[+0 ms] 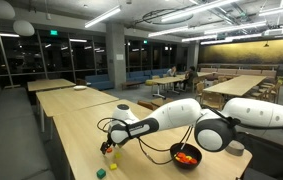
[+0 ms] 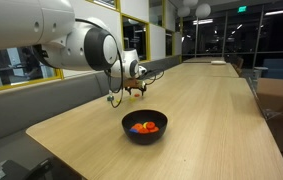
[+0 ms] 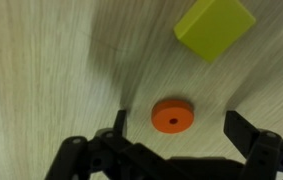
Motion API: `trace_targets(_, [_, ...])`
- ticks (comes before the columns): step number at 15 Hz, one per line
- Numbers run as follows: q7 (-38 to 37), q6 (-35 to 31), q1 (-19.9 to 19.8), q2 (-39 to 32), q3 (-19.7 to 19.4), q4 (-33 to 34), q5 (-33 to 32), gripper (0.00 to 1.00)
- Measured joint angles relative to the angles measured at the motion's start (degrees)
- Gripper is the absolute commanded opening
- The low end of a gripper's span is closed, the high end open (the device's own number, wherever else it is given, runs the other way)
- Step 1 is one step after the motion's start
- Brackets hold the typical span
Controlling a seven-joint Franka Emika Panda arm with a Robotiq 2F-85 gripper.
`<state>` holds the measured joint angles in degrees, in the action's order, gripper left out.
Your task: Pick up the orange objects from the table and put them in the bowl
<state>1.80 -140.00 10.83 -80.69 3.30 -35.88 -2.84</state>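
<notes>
In the wrist view a small orange disc with a centre hole (image 3: 171, 116) lies flat on the pale wood table (image 3: 41, 70), between the two fingers of my open gripper (image 3: 177, 128), which touch nothing. In an exterior view my gripper (image 1: 108, 147) hangs low over the table (image 1: 76, 130), left of the black bowl (image 1: 186, 155), which holds orange pieces. In an exterior view the gripper (image 2: 133, 88) is behind the bowl (image 2: 144, 127); the orange pieces inside (image 2: 146, 127) show clearly.
A yellow-green block (image 3: 214, 27) lies just beyond the disc. A small green piece (image 1: 100, 172) and a yellow piece (image 1: 112, 156) lie near the front table edge. A grey round container (image 1: 236, 148) stands right of the bowl. My arm's bulk spans the right side.
</notes>
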Motion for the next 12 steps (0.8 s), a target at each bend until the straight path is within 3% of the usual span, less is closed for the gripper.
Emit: trace_targets(12, [2.07,0.0,-0.01,-0.25,0.0,0.05,0.0,1.0])
